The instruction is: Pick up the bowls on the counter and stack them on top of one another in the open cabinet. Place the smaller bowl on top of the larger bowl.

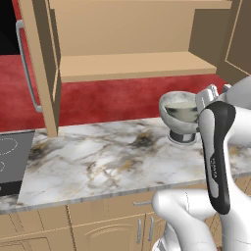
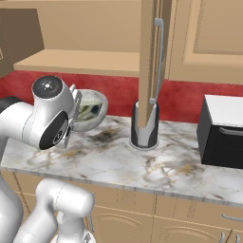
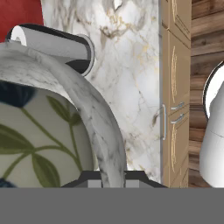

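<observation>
Well, from the left base view I see the larger bowl (image 1: 179, 113), thick-rimmed and marbled grey, lifted above the veined marble counter (image 1: 98, 162), below the tan cabinet (image 1: 132, 63) shelf. On the right base view, a black-and-silver cylinder (image 2: 144, 126) stands beside it. Through the hand view, the gripper (image 3: 109, 178) pinches the bowl's rim; leaf patterns line the inside.

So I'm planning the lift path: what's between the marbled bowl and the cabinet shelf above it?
Nothing solid: in the left base view only red back wall shows between the larger bowl, held off the counter, and the cabinet shelf.
</observation>
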You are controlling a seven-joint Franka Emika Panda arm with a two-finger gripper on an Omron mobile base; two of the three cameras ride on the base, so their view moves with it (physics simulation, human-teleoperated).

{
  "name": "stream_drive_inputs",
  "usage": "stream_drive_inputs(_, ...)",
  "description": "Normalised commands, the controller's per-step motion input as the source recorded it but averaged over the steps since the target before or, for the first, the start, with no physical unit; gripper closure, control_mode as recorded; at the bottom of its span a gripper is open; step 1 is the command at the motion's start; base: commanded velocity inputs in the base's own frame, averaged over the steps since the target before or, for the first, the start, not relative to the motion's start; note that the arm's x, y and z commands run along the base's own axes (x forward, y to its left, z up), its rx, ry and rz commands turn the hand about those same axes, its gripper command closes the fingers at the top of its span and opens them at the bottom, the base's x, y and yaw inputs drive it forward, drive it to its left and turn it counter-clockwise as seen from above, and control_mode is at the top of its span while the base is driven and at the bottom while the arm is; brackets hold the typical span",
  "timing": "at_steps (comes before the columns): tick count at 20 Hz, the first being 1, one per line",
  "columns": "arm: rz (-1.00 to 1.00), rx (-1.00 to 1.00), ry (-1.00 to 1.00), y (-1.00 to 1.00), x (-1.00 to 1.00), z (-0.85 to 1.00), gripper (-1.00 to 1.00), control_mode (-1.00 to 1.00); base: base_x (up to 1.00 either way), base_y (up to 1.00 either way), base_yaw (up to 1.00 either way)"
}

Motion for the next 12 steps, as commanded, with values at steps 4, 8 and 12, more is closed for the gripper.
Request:
stream_drive_inputs(4,0.12,0.0,-0.07,0.27,0.0,0.32,1.0,-1.0,0.0,0.0,0.0)
stream_drive_inputs(8,0.05,-0.01,-0.09,0.35,-0.01,0.21,1.0,-1.0,0.0,0.0,0.0)
stream_drive_inputs(12,0.0,-0.01,-0.11,0.3,0.0,0.21,1.0,-1.0,0.0,0.0,0.0)
